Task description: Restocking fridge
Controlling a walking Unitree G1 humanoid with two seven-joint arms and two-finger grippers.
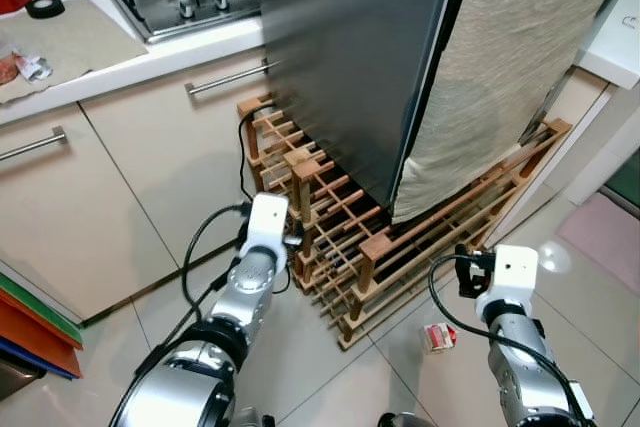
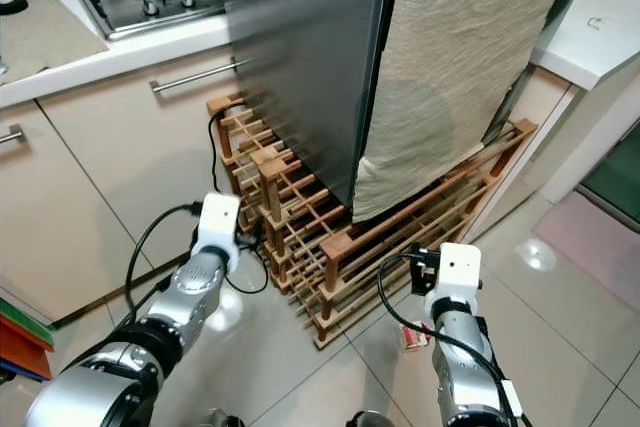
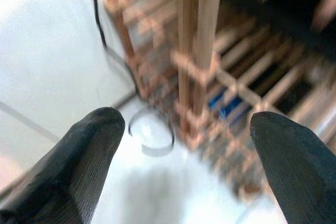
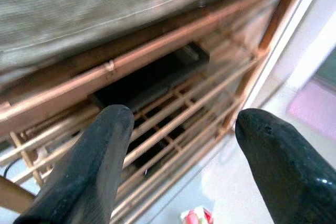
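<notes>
Facing the fridge (image 1: 350, 57) on its wooden rack (image 1: 420, 247), left tool (image 3: 184, 124) and right tool (image 4: 181, 129) hang released.

The fridge (image 1: 350, 57) stands upright on a low wooden rack (image 1: 400, 247), dark grey side facing us, a beige cloth (image 1: 500, 77) hanging over its front down to the rack. Cabinet doors can be seen at the left. A small red-and-white carton (image 1: 438, 337) lies on the floor tiles just beside the rack.
</notes>
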